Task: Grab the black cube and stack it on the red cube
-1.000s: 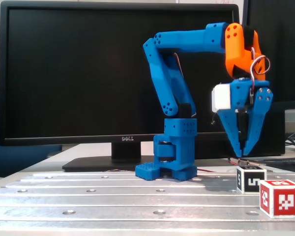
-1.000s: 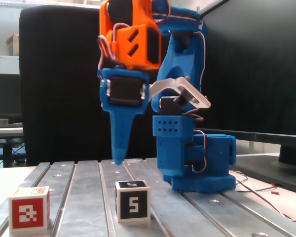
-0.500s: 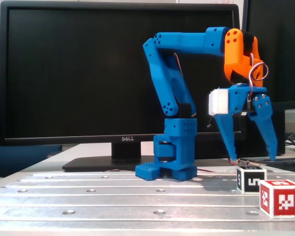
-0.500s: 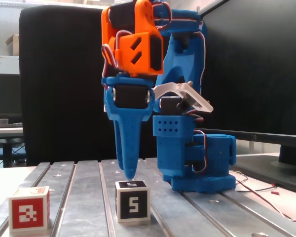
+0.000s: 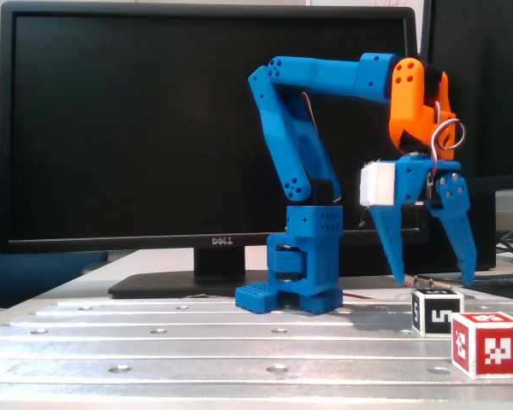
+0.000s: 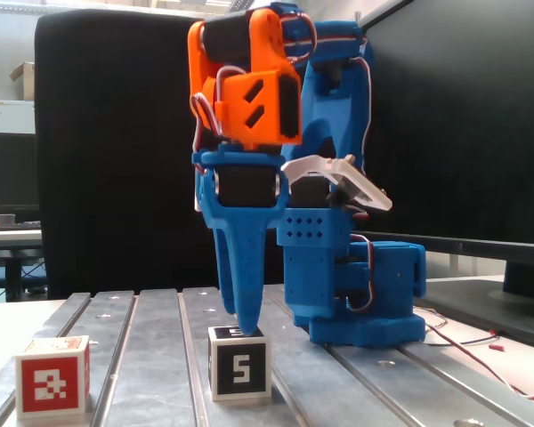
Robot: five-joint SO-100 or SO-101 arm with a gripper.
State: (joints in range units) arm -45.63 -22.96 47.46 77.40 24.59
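Observation:
The black cube [image 5: 436, 311] with a "5" marker sits on the metal table at the right in a fixed view and at the centre front in the other [image 6: 238, 363]. The red cube [image 5: 487, 343] with white markers stands just in front and to the right of it, and at the left front in the other fixed view [image 6: 53, 375]. My blue gripper [image 5: 434, 280] points straight down, open, its fingertips spread just above the black cube. Seen side-on [image 6: 245, 322], the fingertips hover at the cube's top edge.
The arm's blue base [image 5: 301, 273] stands on the slotted aluminium table [image 5: 154, 342] in front of a Dell monitor [image 5: 137, 128]. Cables [image 6: 481, 342] lie beside the base. A metal connector [image 5: 432, 279] lies behind the black cube.

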